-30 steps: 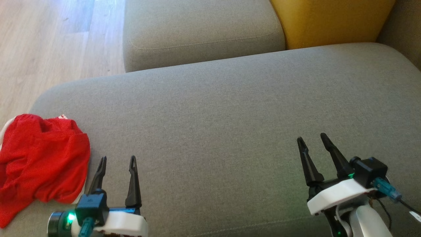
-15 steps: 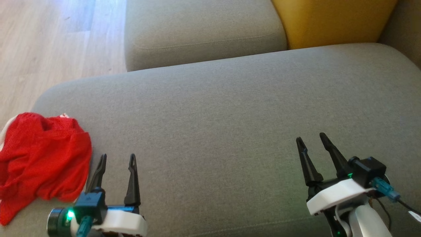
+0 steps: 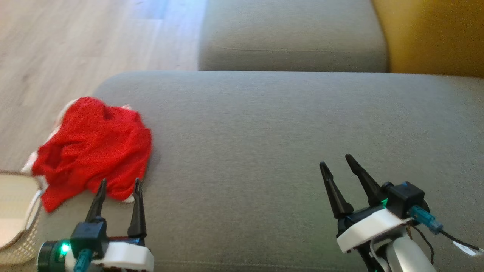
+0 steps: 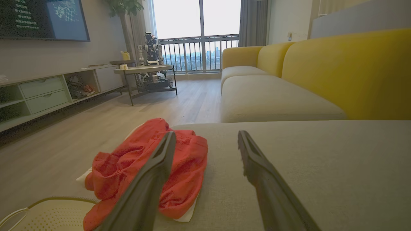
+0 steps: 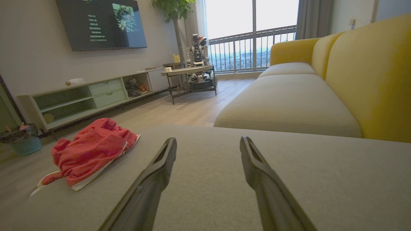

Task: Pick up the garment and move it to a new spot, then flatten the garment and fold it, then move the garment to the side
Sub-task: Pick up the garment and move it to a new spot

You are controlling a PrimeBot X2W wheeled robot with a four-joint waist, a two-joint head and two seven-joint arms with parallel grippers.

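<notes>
A crumpled red garment [image 3: 94,147] with white trim lies at the left end of the grey sofa seat [image 3: 264,132]. My left gripper [image 3: 119,184] stands open just short of its near edge, fingers pointing at it. In the left wrist view the garment [image 4: 179,166] sits behind the left finger, a little to the left of the gap. My right gripper [image 3: 336,162] is open over bare cushion at the lower right, far from the cloth. The right wrist view has the garment [image 5: 93,150] off to the left.
A pale perforated basket [image 3: 15,223] sits at the lower left beside the seat's end. A second grey cushion [image 3: 291,37] and the yellow backrest [image 3: 435,37] lie beyond. Wooden floor [image 3: 75,45] runs along the left. A TV unit [image 5: 90,96] and a side table [image 5: 189,73] stand far off.
The head camera has swung left, so the whole picture shifts right and the basket comes into view. My left gripper now points at the garment's near edge. Both grippers stay open.
</notes>
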